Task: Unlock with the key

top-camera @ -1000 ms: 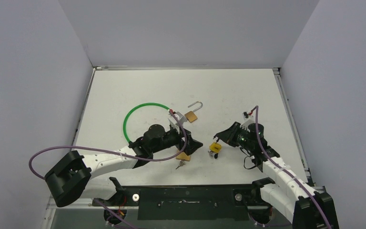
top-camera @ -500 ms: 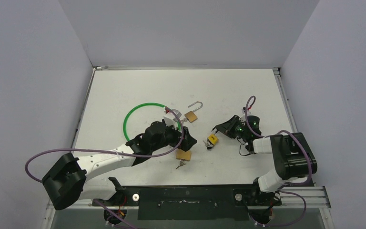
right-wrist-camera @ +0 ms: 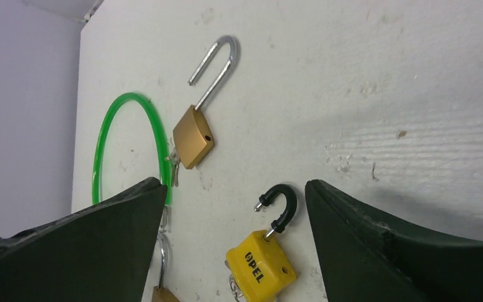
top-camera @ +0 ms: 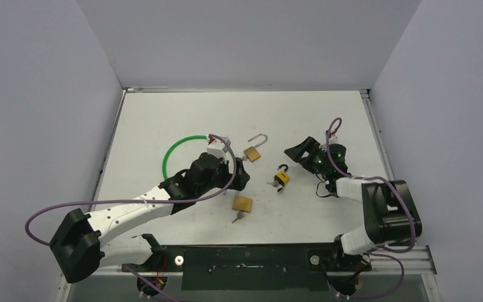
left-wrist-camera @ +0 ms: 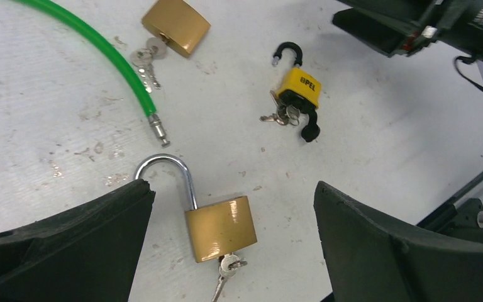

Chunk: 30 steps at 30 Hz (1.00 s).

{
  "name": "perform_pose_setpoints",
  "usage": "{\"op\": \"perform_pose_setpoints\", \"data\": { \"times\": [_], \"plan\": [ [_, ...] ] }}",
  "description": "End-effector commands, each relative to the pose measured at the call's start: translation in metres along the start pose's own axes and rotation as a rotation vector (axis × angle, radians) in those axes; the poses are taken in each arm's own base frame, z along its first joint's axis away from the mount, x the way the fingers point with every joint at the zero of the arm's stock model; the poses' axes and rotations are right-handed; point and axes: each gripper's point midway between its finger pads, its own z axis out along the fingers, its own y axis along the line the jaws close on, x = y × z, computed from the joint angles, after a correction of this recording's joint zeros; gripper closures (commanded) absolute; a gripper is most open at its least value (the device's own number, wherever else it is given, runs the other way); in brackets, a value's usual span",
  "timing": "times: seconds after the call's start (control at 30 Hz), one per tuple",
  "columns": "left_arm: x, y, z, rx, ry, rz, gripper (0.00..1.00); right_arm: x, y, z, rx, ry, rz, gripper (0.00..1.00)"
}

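The right pincer point(top-camera: 294, 153) is standing wide open and gripping nothing. In its own wrist view its two dark fingers point(right-wrist-camera: 100, 251) are framing the yellow padlock point(top-camera: 282, 177), which is lying on the white desk point(top-camera: 163, 113) just in front of them, apart from both. The padlock's black shackle point(right-wrist-camera: 284, 214) is hanging open, and a small bunch of keys point(left-wrist-camera: 280, 116) is sticking out at its base.

The left pincer point(left-wrist-camera: 231, 189) is also spreading fully and holding nothing. It is hovering over a brass padlock point(left-wrist-camera: 220, 228), whose silver shackle is swinging open and whose key point(left-wrist-camera: 225, 274) is poking out of its underside.

A second brass padlock point(top-camera: 252, 153), also with its shackle open, is lying farther back. Its keys are resting beside a green cable point(right-wrist-camera: 127, 97).
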Motion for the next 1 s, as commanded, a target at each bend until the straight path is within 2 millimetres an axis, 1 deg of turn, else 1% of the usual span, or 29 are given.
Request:
{"op": "perform_pose_setpoints", "data": {
  "times": [0.0,0.1,0.13,0.23,0.3,0.43,0.57,0.6,0.7,0.77,0.87,0.97],
  "plan": [
    [-0.045,0.012,-0.024,-0.125,-0.113,-0.022,0.03,-0.055,0.012,-0.027,0.126,-0.176,-0.158,0.14],
    [-0.061,0.021,-0.041,-0.191,-0.169,-0.02,0.03,-0.069,0.011,-0.055,0.235,-0.238,-0.191,0.02],
    [-0.067,0.025,-0.049,-0.211,-0.192,-0.019,0.03,-0.069,0.006,-0.066,0.287,-0.238,-0.197,0.0],
    [-0.085,0.036,-0.074,-0.268,-0.268,-0.018,0.03,-0.075,0.004,-0.1,0.404,-0.274,-0.232,0.0],
    [-0.097,0.043,-0.093,-0.296,-0.323,-0.013,0.03,-0.081,0.006,-0.123,0.453,-0.316,-0.24,0.0],
    [-0.118,0.056,-0.135,-0.347,-0.426,0.003,0.03,-0.092,0.02,-0.167,0.49,-0.407,-0.256,0.0],
    [-0.143,0.07,-0.187,-0.408,-0.531,-0.006,0.03,-0.111,0.034,-0.215,0.556,-0.529,-0.277,0.0],
    [-0.148,0.073,-0.201,-0.411,-0.559,-0.017,0.03,-0.117,0.038,-0.228,0.573,-0.567,-0.277,0.0],
    [-0.156,0.08,-0.234,-0.42,-0.614,-0.039,0.03,-0.128,0.046,-0.262,0.611,-0.669,-0.258,0.0],
    [-0.16,0.088,-0.255,-0.435,-0.653,-0.053,0.03,-0.132,0.054,-0.276,0.602,-0.716,-0.259,0.0],
    [-0.164,0.098,-0.285,-0.45,-0.713,-0.063,0.03,-0.138,0.06,-0.291,0.605,-0.768,-0.257,0.0],
    [-0.168,0.101,-0.307,-0.435,-0.757,-0.068,0.03,-0.142,0.062,-0.3,0.624,-0.788,-0.254,0.0]
  ]
}}
